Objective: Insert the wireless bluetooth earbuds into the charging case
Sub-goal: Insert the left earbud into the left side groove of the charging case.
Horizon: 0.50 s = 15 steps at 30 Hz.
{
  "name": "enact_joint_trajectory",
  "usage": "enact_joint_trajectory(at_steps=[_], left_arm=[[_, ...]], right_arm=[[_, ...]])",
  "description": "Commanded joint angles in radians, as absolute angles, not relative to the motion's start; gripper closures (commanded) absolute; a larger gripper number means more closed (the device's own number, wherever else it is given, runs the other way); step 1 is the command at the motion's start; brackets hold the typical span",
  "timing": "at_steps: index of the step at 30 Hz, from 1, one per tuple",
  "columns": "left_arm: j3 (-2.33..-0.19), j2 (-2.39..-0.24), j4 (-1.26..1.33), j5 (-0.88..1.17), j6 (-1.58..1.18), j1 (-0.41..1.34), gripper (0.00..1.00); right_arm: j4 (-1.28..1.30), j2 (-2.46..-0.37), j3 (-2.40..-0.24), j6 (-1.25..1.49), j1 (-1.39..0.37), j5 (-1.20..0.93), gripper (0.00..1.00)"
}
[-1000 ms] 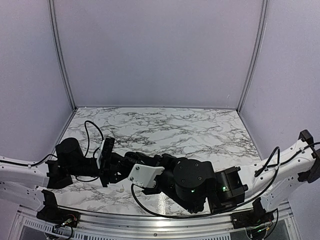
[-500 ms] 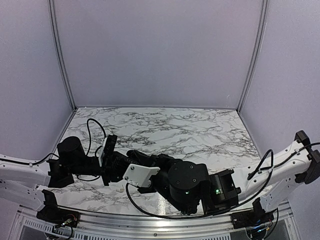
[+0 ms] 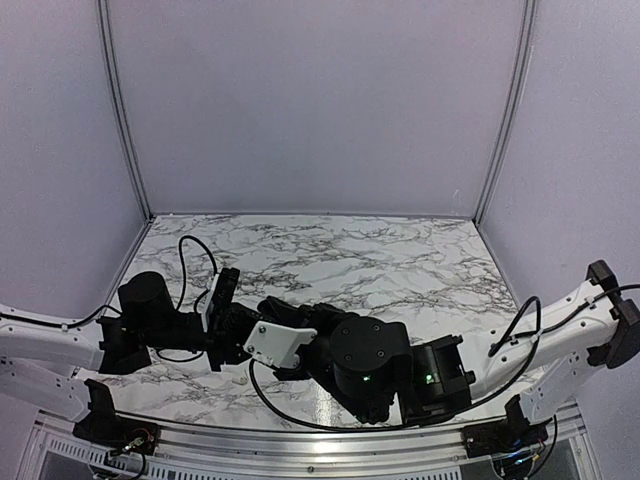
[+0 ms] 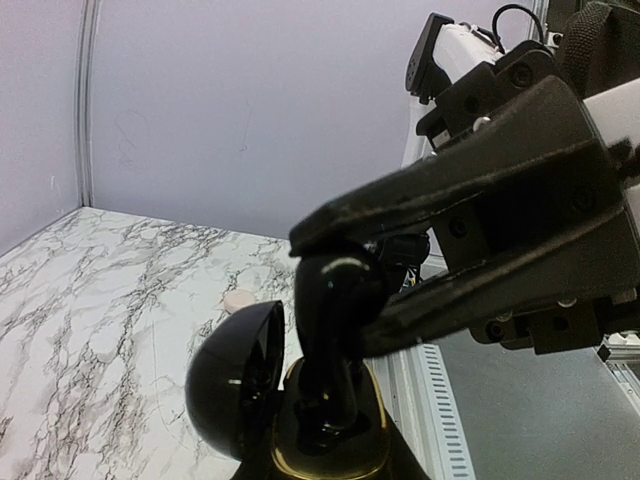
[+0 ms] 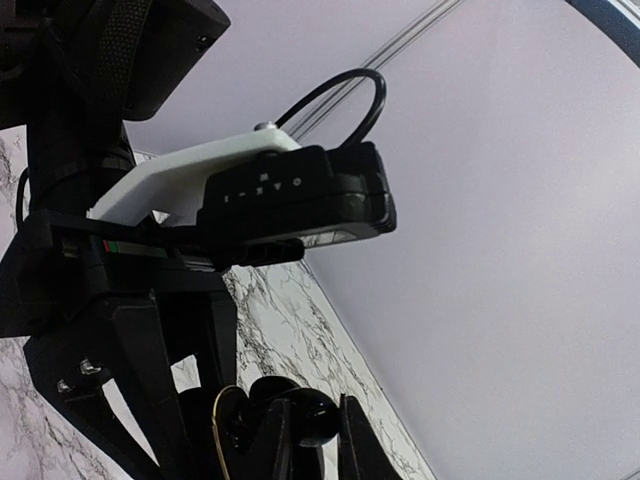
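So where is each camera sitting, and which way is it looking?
Top camera: high behind the arms, looking down at the table; left arm and right arm meet near the front.
Left wrist camera: faces the right gripper pinching an earbud in the open case; its own arm doesn't show.
Right wrist camera: faces the left arm's camera; own fingers show below.
Both wrist views share the earbud and case.

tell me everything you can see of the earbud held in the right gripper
The earbud is a small glossy black piece, plastic by its shine, with a rounded head and a stem running down. It stands roughly upright, pinched at the head by the shut right gripper. Its lower end sits in the open charging case, against the gold-looking inner rim, with the black domed lid tipped back beside it. How deep it is seated cannot be told.
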<state>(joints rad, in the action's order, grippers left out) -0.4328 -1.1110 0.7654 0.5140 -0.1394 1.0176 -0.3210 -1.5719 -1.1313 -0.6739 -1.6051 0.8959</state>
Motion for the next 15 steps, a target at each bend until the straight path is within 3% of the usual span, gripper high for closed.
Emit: enact_joint_trajectory(at_steps=[1,15], left_arm=[[-0.473,-1.125,0.802,0.510,-0.154,1.022,1.00],[-0.488,-1.151,0.829,0.508,-0.191,1.022,1.00]], right_arm=[[-0.329,-1.599,-1.178,-0.676,-1.596,0.903,0.92],[-0.384,-1.610,-1.148,-0.705,-1.594,0.940,0.92]])
